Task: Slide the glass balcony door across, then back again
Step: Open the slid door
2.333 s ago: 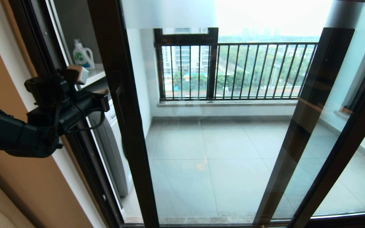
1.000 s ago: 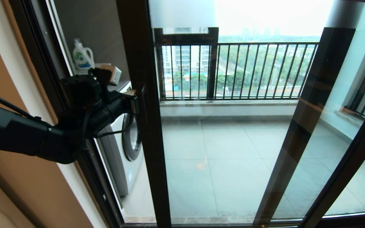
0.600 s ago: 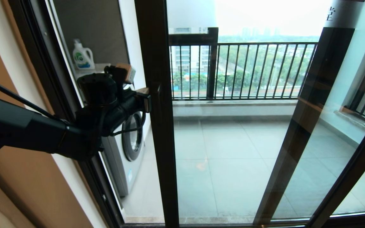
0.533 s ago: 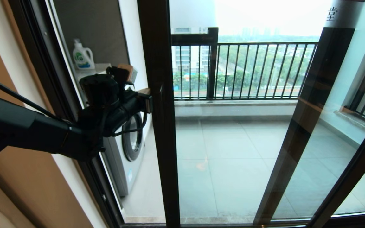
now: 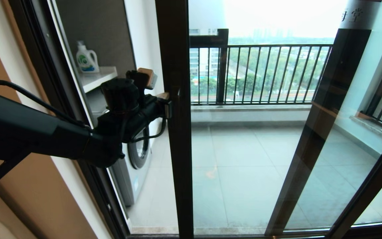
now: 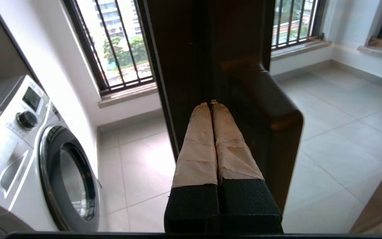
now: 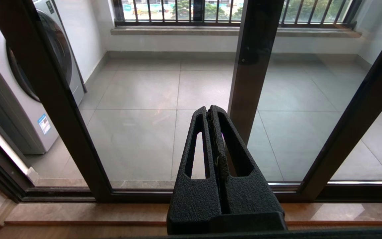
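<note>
Balcony doorway: glass door [image 5: 254,139] partly open, closed left gripper [image 6: 210,105] pressed against its frame beside the handle [image 6: 270,113]; right gripper [image 7: 211,111] closed, idle; detergent bottle [image 5: 86,58] on shelf [image 5: 106,73] corner.

An open gap stood left of the glass balcony door [image 5: 177,139], with the washing machine [image 5: 134,159] crowding its far side and the left tool [image 5: 168,103] pressed against the door's frame edge.

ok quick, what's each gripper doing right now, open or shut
left gripper: jaws shut, holding nothing, tips pressed against the glass balcony door frame beside its handle.
right gripper: jaws shut, holding nothing, short of the door.
</note>
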You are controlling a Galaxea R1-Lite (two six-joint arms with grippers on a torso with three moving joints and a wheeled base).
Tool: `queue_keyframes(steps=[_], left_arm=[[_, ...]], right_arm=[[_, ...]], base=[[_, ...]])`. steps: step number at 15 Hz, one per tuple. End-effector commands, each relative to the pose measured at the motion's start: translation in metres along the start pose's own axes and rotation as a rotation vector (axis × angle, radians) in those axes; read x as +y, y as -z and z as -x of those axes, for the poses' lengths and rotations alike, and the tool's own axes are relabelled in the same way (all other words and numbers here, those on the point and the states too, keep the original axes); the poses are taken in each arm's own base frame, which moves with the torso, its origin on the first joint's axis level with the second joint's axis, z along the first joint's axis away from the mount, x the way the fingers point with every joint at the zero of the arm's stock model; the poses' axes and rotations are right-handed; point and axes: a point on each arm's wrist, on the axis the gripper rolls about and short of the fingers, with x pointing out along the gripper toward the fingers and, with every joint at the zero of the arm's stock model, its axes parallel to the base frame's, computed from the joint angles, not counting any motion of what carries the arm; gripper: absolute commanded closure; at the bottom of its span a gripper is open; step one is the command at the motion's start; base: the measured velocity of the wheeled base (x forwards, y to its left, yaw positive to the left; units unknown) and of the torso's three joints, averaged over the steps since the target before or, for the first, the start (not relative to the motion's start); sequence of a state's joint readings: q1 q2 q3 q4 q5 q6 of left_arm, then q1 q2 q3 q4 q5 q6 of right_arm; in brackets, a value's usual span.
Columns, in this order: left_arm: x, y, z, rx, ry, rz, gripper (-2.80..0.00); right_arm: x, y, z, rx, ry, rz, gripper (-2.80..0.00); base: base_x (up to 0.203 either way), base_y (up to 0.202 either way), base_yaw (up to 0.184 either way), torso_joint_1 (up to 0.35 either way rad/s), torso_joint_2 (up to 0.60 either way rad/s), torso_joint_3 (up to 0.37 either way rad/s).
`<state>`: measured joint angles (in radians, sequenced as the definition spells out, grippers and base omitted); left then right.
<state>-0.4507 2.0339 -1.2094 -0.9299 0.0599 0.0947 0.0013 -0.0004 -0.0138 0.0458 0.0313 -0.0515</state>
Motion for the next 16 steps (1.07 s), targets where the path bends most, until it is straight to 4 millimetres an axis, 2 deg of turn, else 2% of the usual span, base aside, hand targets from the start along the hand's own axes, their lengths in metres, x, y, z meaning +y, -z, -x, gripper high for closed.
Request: queue_keyframes(steps=[1, 9, 16], left_arm=[[-0.005, 0.002, -0.001, -0.003, 0.011, 0.002, 0.00], [-0.036, 0.005, -0.001, 0.004, 0.083, 0.008, 0.00], [-0.044, 0.005, -0.003, 0.000, 0.083, 0.010, 0.00]], right_arm=[[0.000, 0.000, 0.000, 0.001, -0.001, 0.001, 0.00], [0.000, 0.000, 0.000, 0.001, -0.001, 0.001, 0.00], [0.000, 0.000, 0.000, 0.001, -0.001, 0.001, 0.00]], base=[[0.000, 0.000, 0.000, 0.000, 0.00, 0.000], [0.000, 0.000, 0.000, 0.000, 0.00, 0.000], [0.000, 0.000, 0.000, 0.000, 0.00, 0.000]])
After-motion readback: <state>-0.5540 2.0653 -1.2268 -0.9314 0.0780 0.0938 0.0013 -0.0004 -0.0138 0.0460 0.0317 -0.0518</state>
